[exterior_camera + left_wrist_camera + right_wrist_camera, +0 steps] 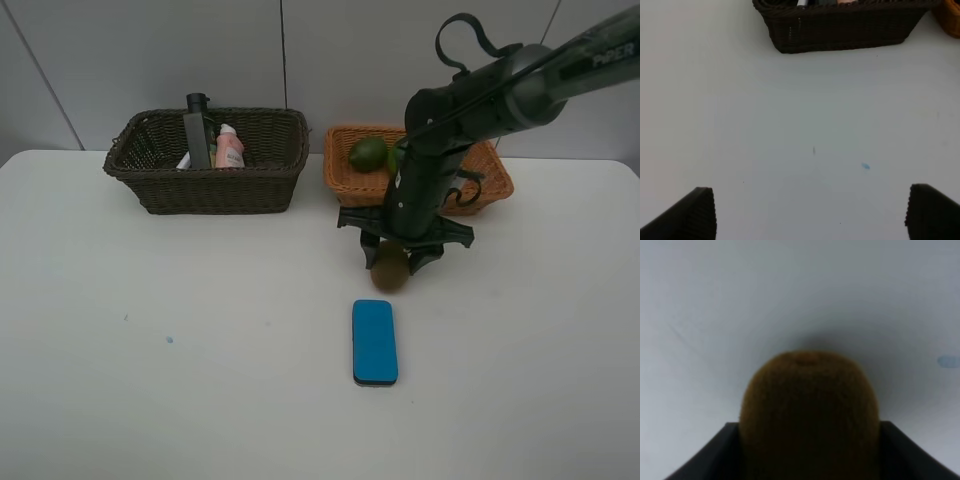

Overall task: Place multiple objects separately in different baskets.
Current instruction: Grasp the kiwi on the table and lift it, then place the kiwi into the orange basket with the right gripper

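Kiwi (807,412) is sitting on the white table (150,330) between the fingers of the right gripper (392,262), which are pressing on its sides. The left gripper (810,212) is hanging wide apart over bare table. The dark basket (205,160) is holding the pump bottle (197,130) and pink bottle (230,148); the orange basket (345,175) is holding green fruit (368,154). The blue eraser (375,342) is lying just beside the kiwi.
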Action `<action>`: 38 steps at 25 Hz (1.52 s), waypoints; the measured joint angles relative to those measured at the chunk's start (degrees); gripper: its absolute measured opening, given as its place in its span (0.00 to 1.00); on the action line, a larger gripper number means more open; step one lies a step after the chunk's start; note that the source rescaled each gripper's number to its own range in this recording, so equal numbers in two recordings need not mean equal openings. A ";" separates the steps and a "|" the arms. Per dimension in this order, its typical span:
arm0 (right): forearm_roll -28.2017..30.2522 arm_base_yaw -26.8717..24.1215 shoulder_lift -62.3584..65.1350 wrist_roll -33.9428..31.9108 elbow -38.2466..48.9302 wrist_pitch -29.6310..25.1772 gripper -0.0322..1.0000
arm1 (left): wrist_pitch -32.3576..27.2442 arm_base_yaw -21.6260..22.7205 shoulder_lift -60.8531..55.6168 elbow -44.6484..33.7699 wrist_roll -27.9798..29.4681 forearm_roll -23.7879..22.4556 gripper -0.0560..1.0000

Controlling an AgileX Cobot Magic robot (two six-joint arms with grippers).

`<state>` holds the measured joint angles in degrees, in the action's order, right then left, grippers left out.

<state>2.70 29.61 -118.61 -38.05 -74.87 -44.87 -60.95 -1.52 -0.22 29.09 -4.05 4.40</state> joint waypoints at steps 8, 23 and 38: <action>1.52 0.01 0.18 0.00 0.00 -0.88 0.12 | 0.00 0.00 0.00 0.00 0.00 0.00 0.94; 2.78 1.56 15.55 7.36 0.00 -8.41 0.12 | 0.00 0.00 0.00 0.00 0.00 0.00 0.94; 2.73 -9.99 6.62 16.02 -18.26 -10.67 0.12 | 0.00 0.00 0.00 0.00 0.00 0.00 0.94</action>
<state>5.43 19.63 -111.99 -22.03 -93.13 -55.54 -60.95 -1.52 -0.22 29.09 -4.05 4.40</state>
